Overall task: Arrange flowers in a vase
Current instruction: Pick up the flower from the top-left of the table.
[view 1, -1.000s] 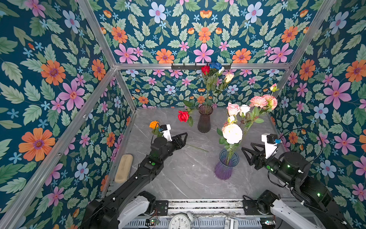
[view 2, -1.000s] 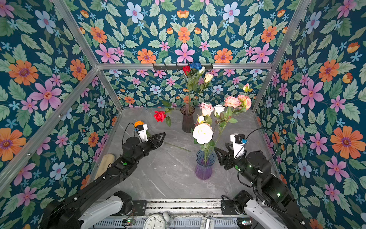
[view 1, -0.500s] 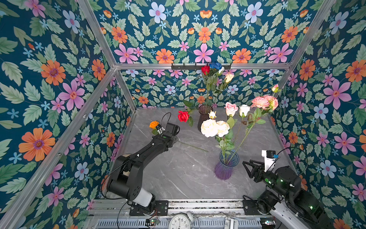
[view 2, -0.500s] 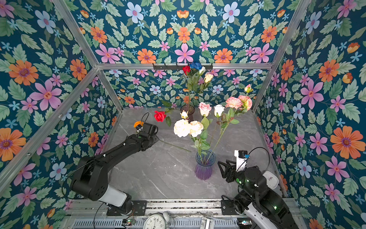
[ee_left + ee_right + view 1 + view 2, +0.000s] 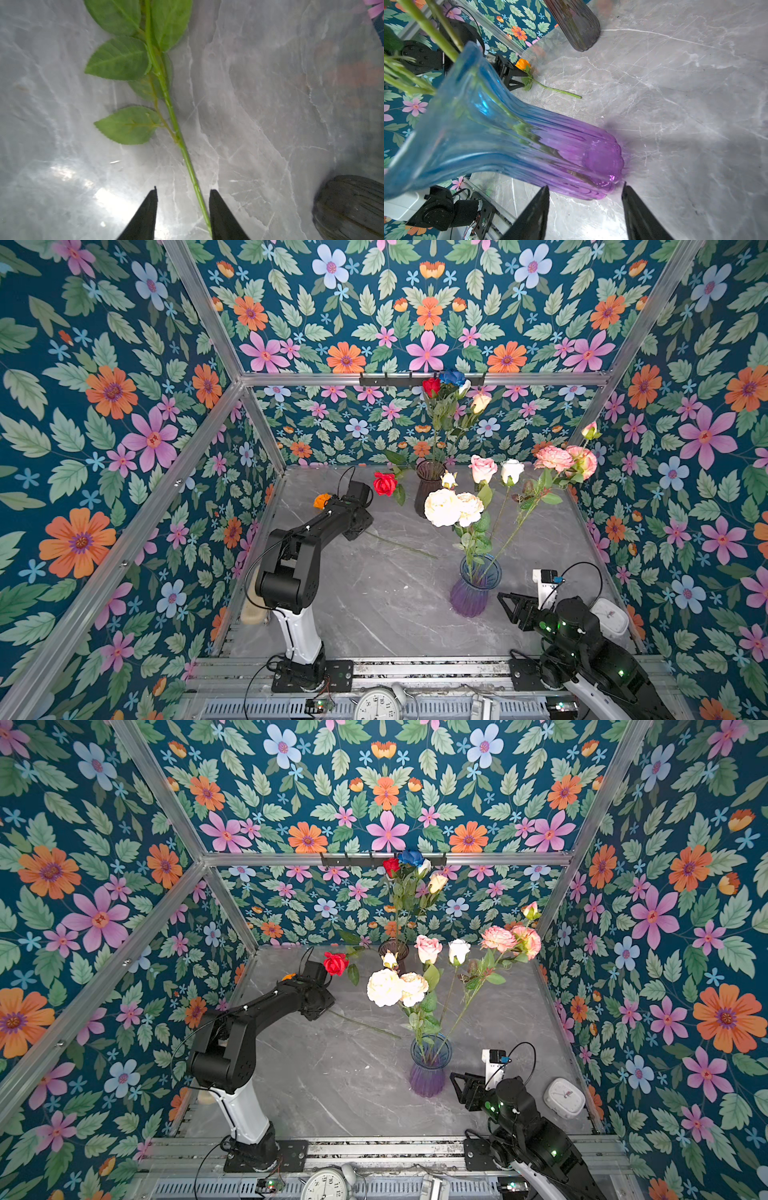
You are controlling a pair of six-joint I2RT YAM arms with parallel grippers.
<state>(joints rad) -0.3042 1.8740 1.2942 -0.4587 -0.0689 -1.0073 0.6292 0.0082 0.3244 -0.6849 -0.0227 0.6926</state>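
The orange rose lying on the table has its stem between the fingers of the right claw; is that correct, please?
Not quite: the orange rose lies on the table, but its stem sits between the fingers of the left claw, as the left wrist view shows.

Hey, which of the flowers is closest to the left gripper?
The orange rose, lying flat on the table. Its stem runs between the open jaws of the left gripper; every other flower is farther away.
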